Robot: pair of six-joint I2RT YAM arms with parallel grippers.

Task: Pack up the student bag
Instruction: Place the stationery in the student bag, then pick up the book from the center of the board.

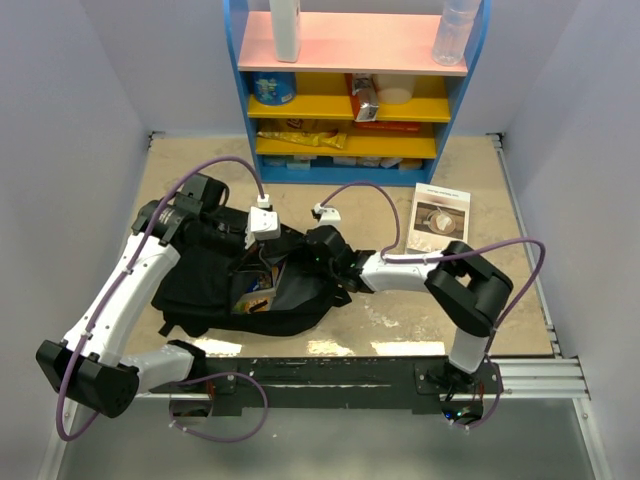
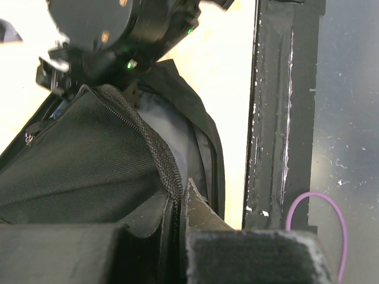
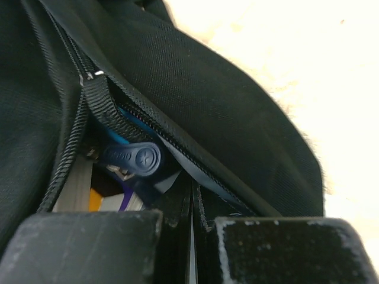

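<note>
Student bag [image 1: 200, 290]: pinched at its opening by both tools.
Left tool [image 2: 180, 234]: clenched on zipper-edged fabric.
Right tool [image 3: 192, 236]: clenched on fabric beside blue zipper pull [image 3: 131, 160].
Position: bag lies on left part of worktop [image 1: 470, 165], before shelf [image 1: 355, 100]; booklet [image 1: 440, 218] to its right.

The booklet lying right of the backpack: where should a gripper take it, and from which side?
Probably the right long edge of the booklet, coming from the right: it lies flat on the table, and that edge faces bare tabletop, away from the student bag.

Right gripper [image 3: 190, 223] tight on student bag [image 3: 207, 89]
</note>
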